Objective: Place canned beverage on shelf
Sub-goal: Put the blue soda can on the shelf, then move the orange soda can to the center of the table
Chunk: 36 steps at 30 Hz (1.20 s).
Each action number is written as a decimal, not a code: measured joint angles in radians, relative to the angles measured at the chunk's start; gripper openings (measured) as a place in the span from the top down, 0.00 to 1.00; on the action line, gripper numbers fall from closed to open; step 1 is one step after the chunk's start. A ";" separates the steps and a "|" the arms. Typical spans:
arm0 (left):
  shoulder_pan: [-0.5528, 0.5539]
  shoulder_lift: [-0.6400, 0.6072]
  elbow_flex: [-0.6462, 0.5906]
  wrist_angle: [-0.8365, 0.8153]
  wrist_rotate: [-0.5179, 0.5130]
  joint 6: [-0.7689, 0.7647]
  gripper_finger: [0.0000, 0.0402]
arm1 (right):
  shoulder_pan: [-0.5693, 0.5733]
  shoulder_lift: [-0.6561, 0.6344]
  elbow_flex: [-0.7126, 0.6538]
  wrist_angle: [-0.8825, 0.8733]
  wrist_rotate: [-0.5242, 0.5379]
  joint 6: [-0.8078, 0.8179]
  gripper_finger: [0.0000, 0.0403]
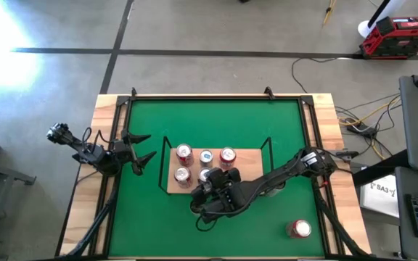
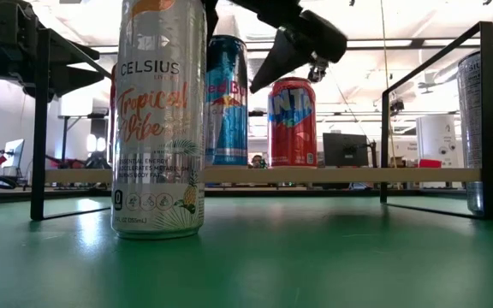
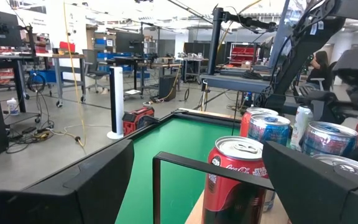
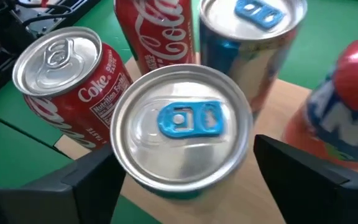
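Green mat (image 1: pixel 216 130) covers the table, with workshop benches and gear in the room beyond. Near the mat's middle lies the shelf (image 1: pixel 245 181), a light-wood board with a black wire frame. On it stand five cans: a Coke can (image 1: pixel 184 153), a blue-tab can (image 1: pixel 206 156) and a red Fanta can (image 1: pixel 227 154) in the far row, another Coke can (image 1: pixel 182 175) and a silver can (image 4: pixel 182 124) in the near row. The right gripper (image 1: pixel 210 183) hangs directly over the silver can; its fingers (image 4: pixel 303 174) are spread wide on either side of the can's top without touching it. The left gripper (image 1: pixel 142 148) waits at the mat's left edge, beside the shelf's end, fingers apart and holding nothing. Off the shelf, a Celsius can (image 2: pixel 158 120) stands upright on the mat just in front of it.
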 joint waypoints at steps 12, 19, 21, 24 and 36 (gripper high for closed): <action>0.000 0.000 0.000 0.000 0.000 0.000 0.15 | 0.035 -0.104 0.006 -0.152 -0.113 0.043 0.09; 0.000 0.000 0.000 0.000 0.000 0.000 0.15 | 0.080 -0.175 0.006 -0.181 -0.181 -0.057 0.09; 0.000 0.000 0.000 0.000 0.000 0.000 0.15 | 0.100 -0.199 0.006 -0.225 -0.187 -0.052 0.09; 0.000 0.000 0.000 0.000 0.000 0.000 0.15 | 0.128 -0.239 0.006 -0.370 -0.217 0.062 0.09; 0.000 0.002 0.000 0.000 0.000 0.000 0.15 | 0.232 -0.455 -0.147 -0.551 -0.530 0.488 0.19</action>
